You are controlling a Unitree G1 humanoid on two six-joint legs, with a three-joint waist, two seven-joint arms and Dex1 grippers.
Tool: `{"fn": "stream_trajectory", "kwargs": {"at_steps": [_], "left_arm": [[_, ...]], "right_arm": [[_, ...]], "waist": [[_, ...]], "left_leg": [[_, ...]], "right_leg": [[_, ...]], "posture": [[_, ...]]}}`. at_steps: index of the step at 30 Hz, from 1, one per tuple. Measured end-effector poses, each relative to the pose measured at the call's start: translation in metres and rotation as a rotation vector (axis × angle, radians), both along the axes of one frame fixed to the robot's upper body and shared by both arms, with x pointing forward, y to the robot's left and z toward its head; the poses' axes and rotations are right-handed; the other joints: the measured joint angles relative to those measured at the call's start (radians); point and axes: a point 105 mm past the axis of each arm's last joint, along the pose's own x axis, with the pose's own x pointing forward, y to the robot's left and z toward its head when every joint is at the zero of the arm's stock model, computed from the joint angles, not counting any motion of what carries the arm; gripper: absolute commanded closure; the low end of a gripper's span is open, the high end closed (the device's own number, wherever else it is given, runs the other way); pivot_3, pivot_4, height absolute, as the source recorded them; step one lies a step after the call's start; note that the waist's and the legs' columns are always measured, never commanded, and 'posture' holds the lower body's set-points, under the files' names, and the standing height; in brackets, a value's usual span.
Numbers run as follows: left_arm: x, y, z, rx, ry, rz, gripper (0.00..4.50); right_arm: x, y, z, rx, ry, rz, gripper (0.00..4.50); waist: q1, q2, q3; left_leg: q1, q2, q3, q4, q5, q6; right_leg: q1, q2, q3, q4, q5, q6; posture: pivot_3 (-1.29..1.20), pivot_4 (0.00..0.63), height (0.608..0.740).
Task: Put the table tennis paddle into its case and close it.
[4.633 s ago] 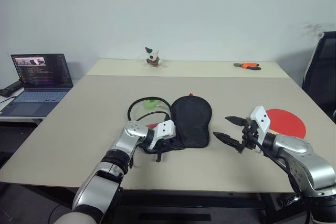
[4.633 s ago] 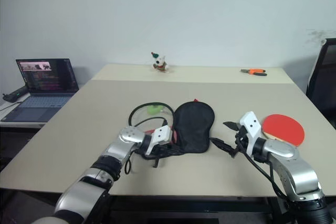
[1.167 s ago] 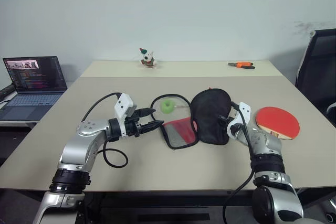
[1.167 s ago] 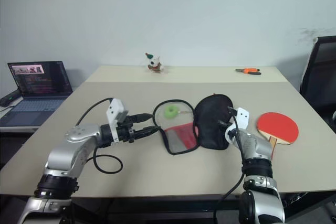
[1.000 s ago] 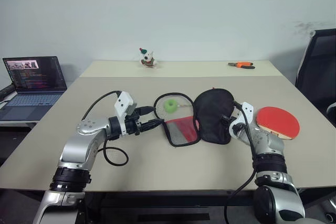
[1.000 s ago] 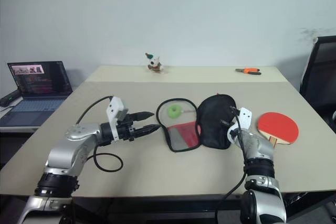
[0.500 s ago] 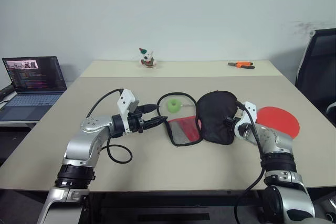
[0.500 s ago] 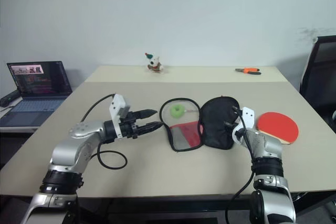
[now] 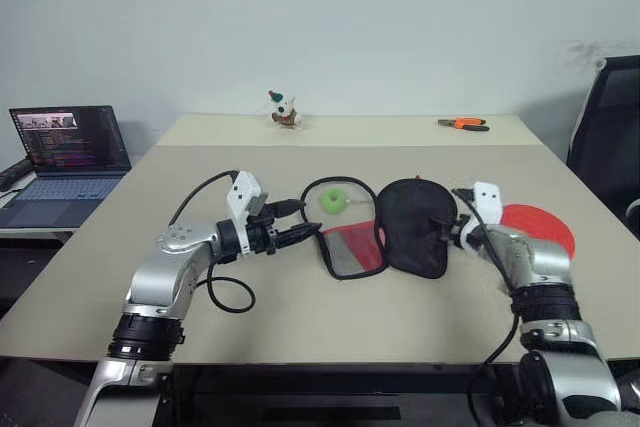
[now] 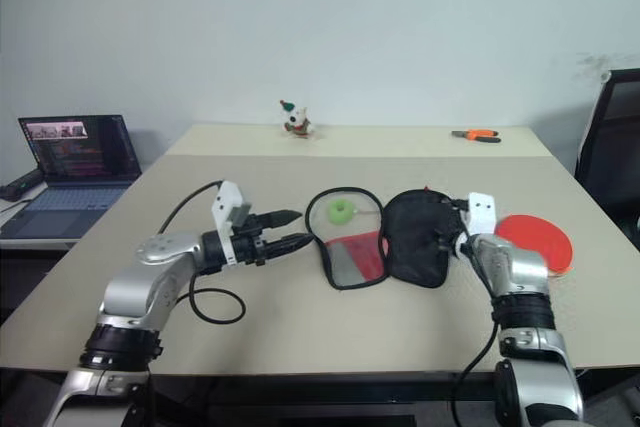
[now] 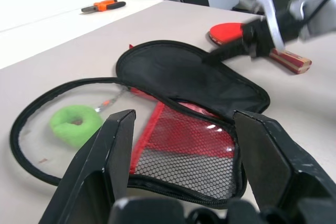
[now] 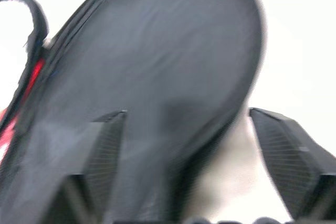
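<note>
The case [image 9: 415, 229] lies unzipped at the table's middle, its black half to the right and its red mesh half [image 9: 351, 249] to the left, with a green ring tag [image 9: 332, 200] inside the zipper loop. The table tennis paddle [image 9: 545, 223] lies flat, red face up, right of the case. My right gripper [image 10: 448, 238] is open at the black half's right edge, its fingers [image 12: 105, 145] spread on either side of the fabric. Left of the mesh half, my left gripper [image 9: 300, 234] hovers open, holding nothing; the left wrist view shows the case [image 11: 189, 80] ahead of it.
An open laptop [image 9: 68, 142] sits on a side desk at the far left. A small toy figure [image 9: 284, 110] and orange pliers [image 9: 462, 124] lie at the table's far edge. A black chair [image 9: 605, 117] stands at the right. A black cable [image 9: 228, 294] loops under my left wrist.
My right gripper opened, let go of the case's black half and moved a little right and up. The case had slid slightly right with it. The left gripper stayed put.
</note>
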Motion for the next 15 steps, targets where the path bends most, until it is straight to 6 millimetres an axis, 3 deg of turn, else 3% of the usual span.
{"fn": "stream_trajectory", "kwargs": {"at_steps": [3, 8, 12, 15], "left_arm": [[0.0, -0.003, -0.001, -0.006, 0.004, -0.01, 1.27], [-0.003, -0.009, -0.005, 0.0, 0.015, -0.045, 1.27], [-0.003, -0.016, -0.003, -0.002, 0.014, -0.079, 1.27], [-0.002, -0.023, 0.0, -0.001, 0.002, -0.107, 1.27]], "right_arm": [[-0.009, -0.019, 0.014, -0.05, -0.035, -0.058, 0.02], [-0.044, -0.05, 0.014, -0.091, -0.017, -0.236, 0.02], [-0.075, -0.053, 0.0, -0.127, 0.02, -0.352, 0.02], [-0.086, -0.045, -0.01, -0.122, 0.041, -0.391, 0.02]], "waist": [[0.0, 0.0, 0.0], [0.002, 0.0, 0.0], [0.0, 0.0, 0.0], [-0.001, 0.0, 0.0]], "left_leg": [[0.0, 0.0, 0.0, -0.001, 0.0, 0.0], [-0.001, 0.0, -0.001, -0.002, 0.0, 0.0], [0.0, 0.001, -0.002, -0.002, 0.0, 0.0], [0.001, 0.001, -0.001, -0.002, 0.0, 0.0]], "right_leg": [[0.0, 0.0, 0.0, -0.002, 0.0, 0.0], [0.0, 0.0, 0.0, -0.003, 0.0, 0.0], [0.0, 0.0, 0.0, -0.002, 0.0, 0.001], [0.0, 0.001, 0.002, -0.002, -0.001, 0.003]], "posture": [[0.0, 0.15, 0.74], [0.0, 0.15, 0.74], [0.0, 0.15, 0.74], [0.0, 0.15, 0.74]]}}
